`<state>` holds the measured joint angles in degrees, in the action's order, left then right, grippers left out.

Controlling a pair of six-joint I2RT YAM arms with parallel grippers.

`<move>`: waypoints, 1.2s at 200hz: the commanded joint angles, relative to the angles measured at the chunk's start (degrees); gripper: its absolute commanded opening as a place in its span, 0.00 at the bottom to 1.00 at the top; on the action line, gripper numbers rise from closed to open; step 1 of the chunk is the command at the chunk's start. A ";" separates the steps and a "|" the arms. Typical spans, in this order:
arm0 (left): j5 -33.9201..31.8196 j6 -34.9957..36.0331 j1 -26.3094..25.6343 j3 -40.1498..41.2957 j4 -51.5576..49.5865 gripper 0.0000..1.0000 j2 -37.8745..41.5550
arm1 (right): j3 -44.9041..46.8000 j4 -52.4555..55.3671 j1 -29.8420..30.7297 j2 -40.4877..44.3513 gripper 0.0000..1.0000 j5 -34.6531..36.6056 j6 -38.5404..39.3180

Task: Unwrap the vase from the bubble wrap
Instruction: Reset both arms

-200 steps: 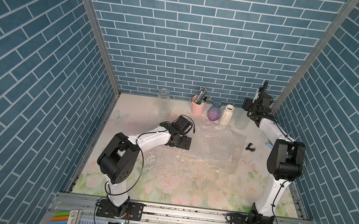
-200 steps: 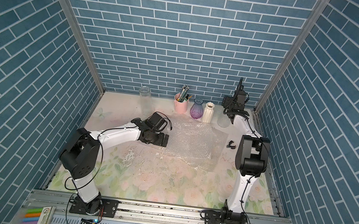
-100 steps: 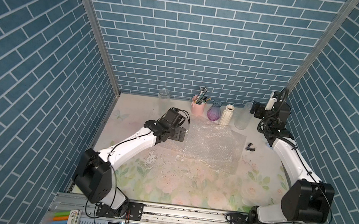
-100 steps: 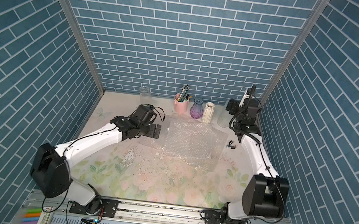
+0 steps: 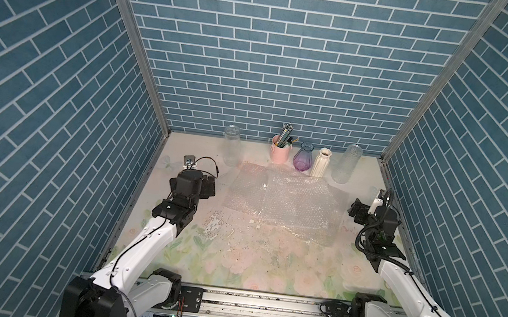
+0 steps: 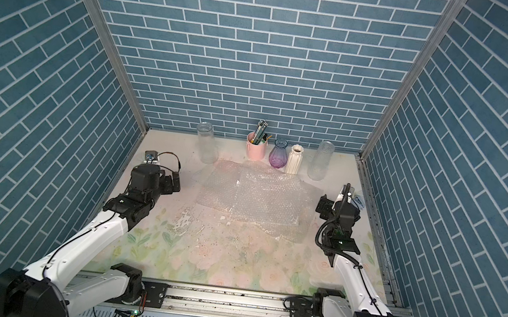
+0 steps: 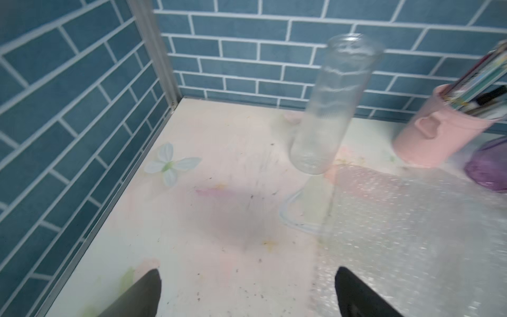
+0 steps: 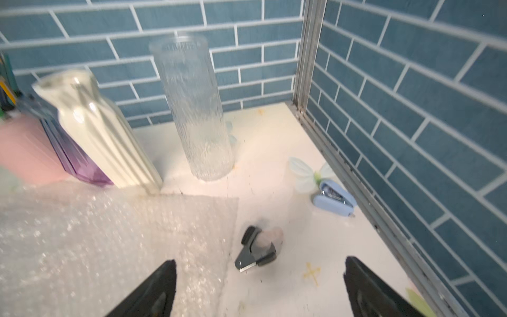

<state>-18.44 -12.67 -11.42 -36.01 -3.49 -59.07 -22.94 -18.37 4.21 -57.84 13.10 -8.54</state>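
Left gripper (image 5: pixel 209 187), jaws spread and empty, sits just beside the left edge of the bubble wrap (image 5: pixel 283 202), which lies flattened on the table (image 5: pixel 233 262) in front of the bare clear textured vase (image 5: pixel 345 164), its right edge near the right gripper (image 5: pixel 357 211), likewise spread wide, holding nothing.
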 commanded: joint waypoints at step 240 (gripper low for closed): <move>12.73 16.53 9.05 13.20 50.84 1.00 -27.80 | 0.70 -31.39 -5.88 -30.29 0.99 -7.30 5.11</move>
<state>-4.93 2.70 -2.44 -22.37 46.19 -87.18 -21.67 -48.71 -1.48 -87.66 6.59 -3.18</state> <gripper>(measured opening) 0.995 0.986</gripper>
